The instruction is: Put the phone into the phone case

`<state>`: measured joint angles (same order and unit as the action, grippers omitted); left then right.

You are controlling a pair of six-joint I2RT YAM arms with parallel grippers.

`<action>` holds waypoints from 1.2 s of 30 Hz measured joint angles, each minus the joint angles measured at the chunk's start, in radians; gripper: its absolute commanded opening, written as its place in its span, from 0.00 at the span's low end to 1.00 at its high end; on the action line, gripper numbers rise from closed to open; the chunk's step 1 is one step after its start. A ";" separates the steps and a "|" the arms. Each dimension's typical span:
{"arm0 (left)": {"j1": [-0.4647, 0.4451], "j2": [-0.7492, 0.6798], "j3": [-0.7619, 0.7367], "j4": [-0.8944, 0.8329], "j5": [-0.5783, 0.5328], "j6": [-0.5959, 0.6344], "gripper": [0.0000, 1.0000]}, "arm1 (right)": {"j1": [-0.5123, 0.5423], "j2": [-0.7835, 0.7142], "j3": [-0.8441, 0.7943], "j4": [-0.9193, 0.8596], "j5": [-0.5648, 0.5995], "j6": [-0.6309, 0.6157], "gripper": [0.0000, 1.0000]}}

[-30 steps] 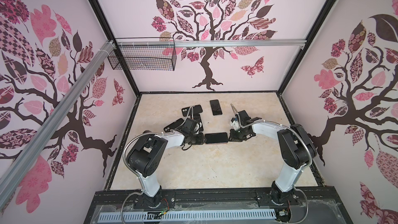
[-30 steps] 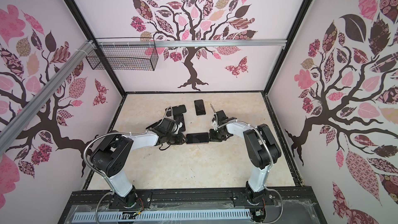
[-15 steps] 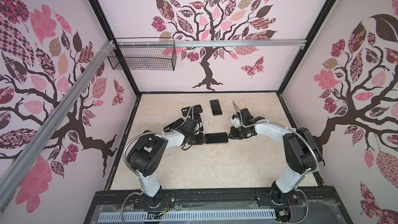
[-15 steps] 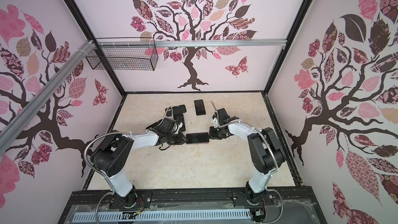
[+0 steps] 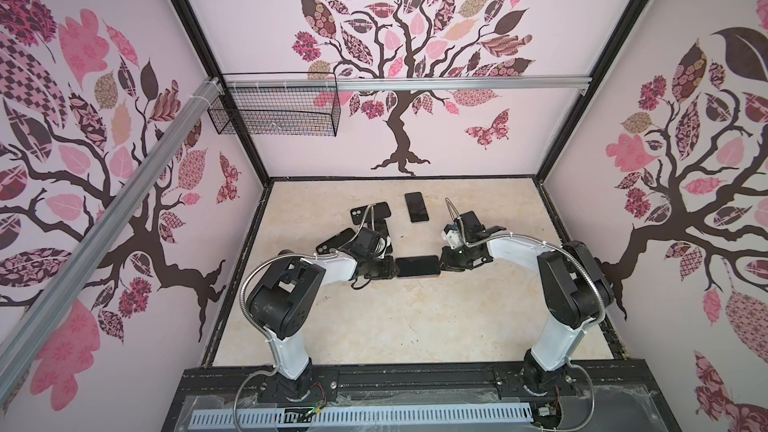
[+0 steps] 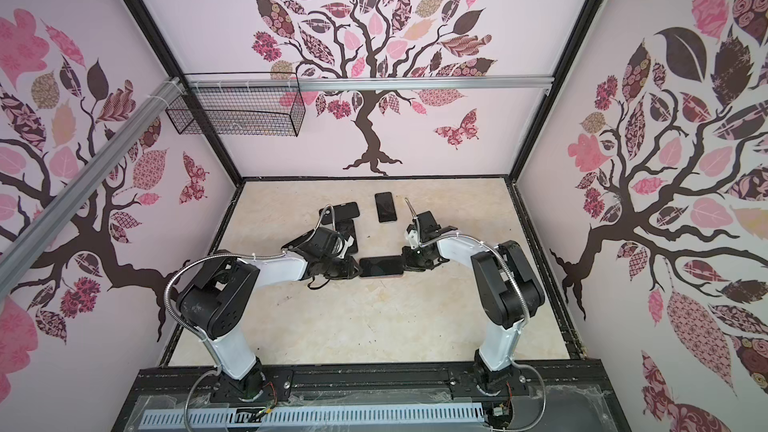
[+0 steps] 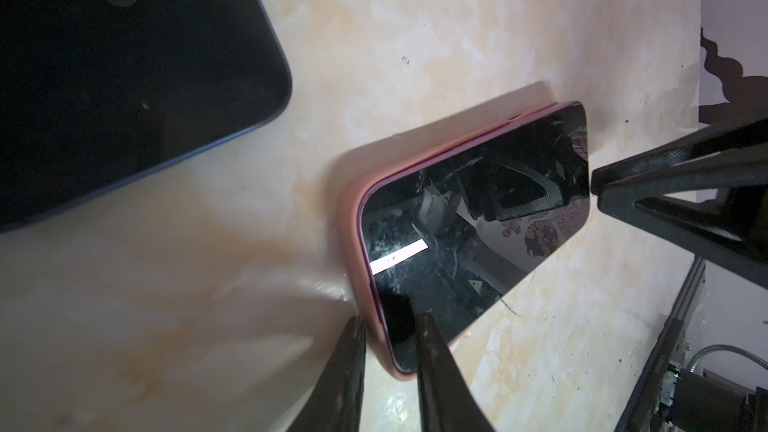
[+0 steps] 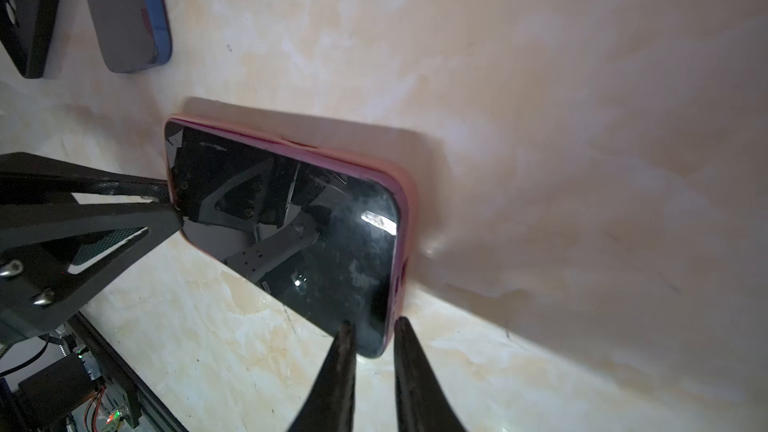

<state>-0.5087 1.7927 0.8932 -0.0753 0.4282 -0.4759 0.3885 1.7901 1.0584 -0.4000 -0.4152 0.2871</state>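
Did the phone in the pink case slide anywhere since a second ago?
No. In both top views the pink-cased phone keeps the same spot and the same gap from the lone phone lying farther back.

Lying flat mid-table (image 5: 415, 326), long side crosswise: glossy black phone (image 7: 478, 222), screen up, set inside a pink phone case (image 7: 353, 243) rimming its edges.

Phone (image 5: 417, 266) in case (image 7: 351, 243), on table (image 5: 415, 326)
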 measured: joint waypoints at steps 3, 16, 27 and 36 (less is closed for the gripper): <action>0.000 0.003 0.003 0.001 0.002 0.000 0.25 | 0.001 0.012 -0.005 0.002 -0.003 0.000 0.20; 0.004 0.008 0.003 0.006 0.011 -0.002 0.21 | -0.006 0.016 -0.013 0.021 -0.032 -0.003 0.13; 0.012 0.014 0.002 0.012 0.030 0.001 0.20 | -0.017 0.031 -0.018 0.037 -0.071 -0.003 0.13; 0.018 0.019 0.000 0.020 0.046 0.000 0.19 | -0.017 0.043 -0.016 0.038 -0.076 0.003 0.13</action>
<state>-0.4904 1.8118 0.8936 -0.0551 0.4744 -0.4755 0.3717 1.8336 1.0428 -0.3622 -0.4915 0.2905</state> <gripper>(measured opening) 0.190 0.128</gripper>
